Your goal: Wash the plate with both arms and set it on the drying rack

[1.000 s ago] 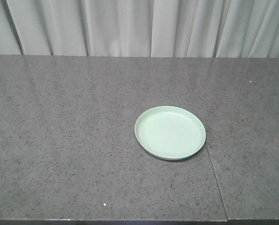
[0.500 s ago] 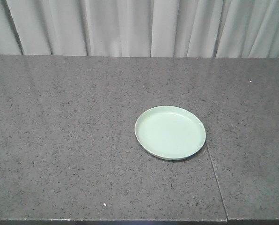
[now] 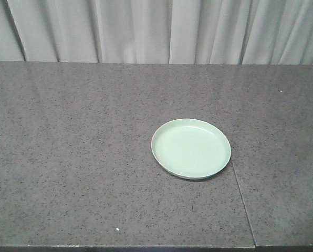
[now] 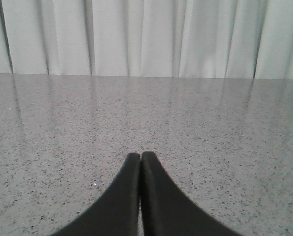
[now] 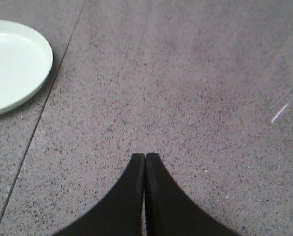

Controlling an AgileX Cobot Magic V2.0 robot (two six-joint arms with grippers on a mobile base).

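Plate (image 5: 11,64) partly cut off, left gripper (image 4: 140,157) closed — right gripper (image 5: 145,158) closed

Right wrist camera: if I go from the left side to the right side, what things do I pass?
First the plate → then the right gripper, shut, in the middle → then a thin pale streak far right.
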